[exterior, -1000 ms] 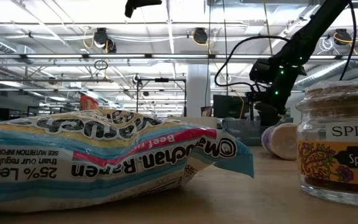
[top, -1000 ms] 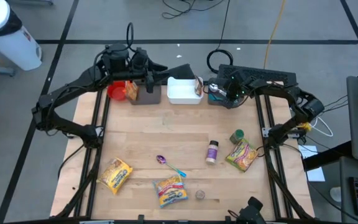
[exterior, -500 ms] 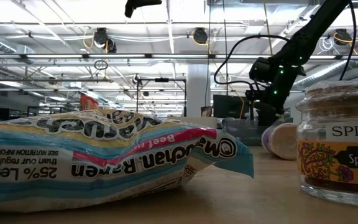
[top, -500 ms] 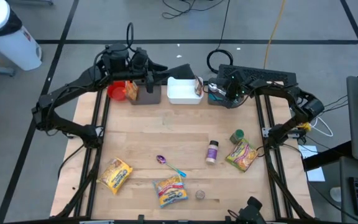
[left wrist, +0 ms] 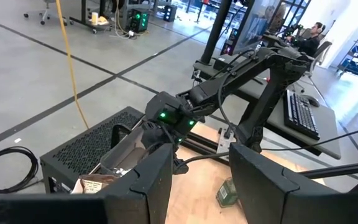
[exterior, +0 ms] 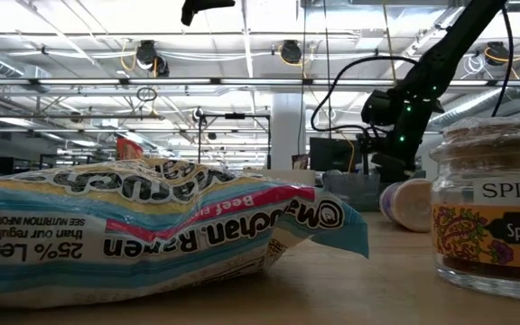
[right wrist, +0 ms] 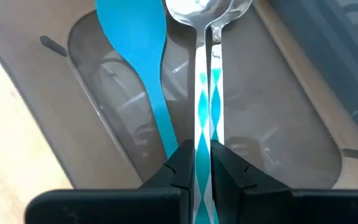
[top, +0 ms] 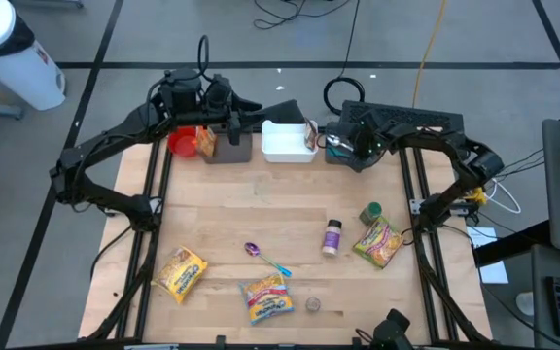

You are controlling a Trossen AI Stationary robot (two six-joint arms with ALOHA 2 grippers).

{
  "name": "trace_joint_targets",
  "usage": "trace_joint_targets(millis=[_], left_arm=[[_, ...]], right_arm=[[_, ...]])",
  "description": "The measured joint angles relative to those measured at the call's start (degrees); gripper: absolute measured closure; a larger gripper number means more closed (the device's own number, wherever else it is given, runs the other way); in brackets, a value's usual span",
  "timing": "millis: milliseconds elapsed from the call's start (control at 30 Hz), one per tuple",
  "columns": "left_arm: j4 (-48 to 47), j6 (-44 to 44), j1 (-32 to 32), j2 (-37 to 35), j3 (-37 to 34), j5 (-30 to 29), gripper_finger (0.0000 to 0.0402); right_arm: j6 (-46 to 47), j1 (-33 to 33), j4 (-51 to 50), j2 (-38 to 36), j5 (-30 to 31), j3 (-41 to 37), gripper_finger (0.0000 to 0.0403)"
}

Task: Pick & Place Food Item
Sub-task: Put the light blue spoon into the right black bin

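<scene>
The noodle bag [exterior: 152, 230] says "Maruchan Ramen", "Beef" and "25% Less", upside down. The jar [exterior: 490, 203] says "SPICE" and "Spanish".

Right gripper [top: 356, 154] has edged slightly (barely) over its bin [top: 343, 157].

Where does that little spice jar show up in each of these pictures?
High view: spice jar near the bottom edge, right of the ramen packet.
Low view: spice jar far right, close up; ramen packet on its left.
Left wrist view: not in it.
Right wrist view: not in it.
Shared landmark: the ramen packet.
</scene>
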Motion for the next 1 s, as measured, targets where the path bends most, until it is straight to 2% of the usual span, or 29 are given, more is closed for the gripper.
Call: trace_joint_targets(millis=[167,667,1000], left_arm=[[0.00,-0.96,0.00,0.00,0.00,0.00,0.0233],[-0.02,-1.35,0.00,0.00,0.00,-0.02,0.0233],[-0.04,-1.46,0.00,0.00,0.00,-0.02,0.0234]], right_arm=[[0.69,0.62,0.41,0.65,1.73,0.07,0.0385],[-0.62,0.63,1.48,0.78,1.45,0.01,0.0365],[0.66,0.63,3.26,0.46,1.36,-0.06,0.0312]])
